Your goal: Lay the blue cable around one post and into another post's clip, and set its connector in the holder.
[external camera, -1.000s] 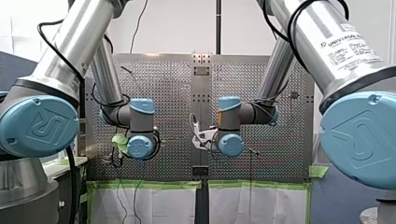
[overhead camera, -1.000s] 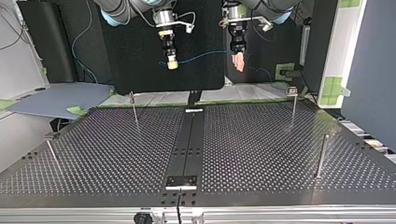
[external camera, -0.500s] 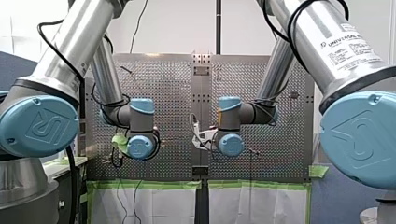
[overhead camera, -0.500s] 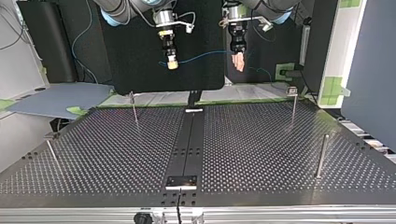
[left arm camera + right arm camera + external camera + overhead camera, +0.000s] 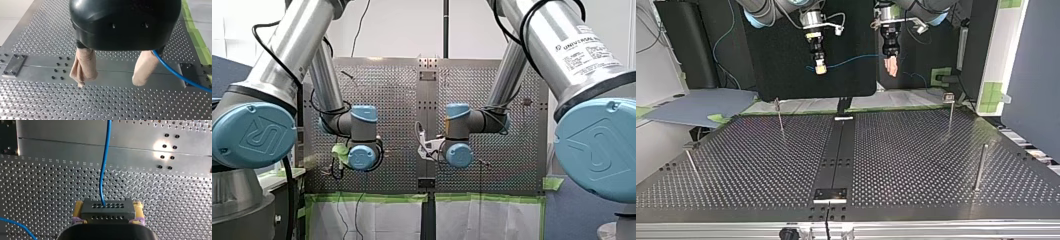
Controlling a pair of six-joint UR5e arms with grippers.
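Posts (image 5: 981,167) on the table (image 5: 916,150) carry no cable: all 3 steps seem left. Above the table's far edge, the right gripper (image 5: 820,69) clamps the connector (image 5: 108,210); the blue cable (image 5: 856,60) runs on to the left gripper (image 5: 110,80), jaws apart.

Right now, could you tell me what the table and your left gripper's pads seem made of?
Table: bare metal, perhaps aluminium, brushed and perforated; it reflects light. Pads on my left gripper: beige fabric or tape wrap, probably; matte, creased, with visible folds.
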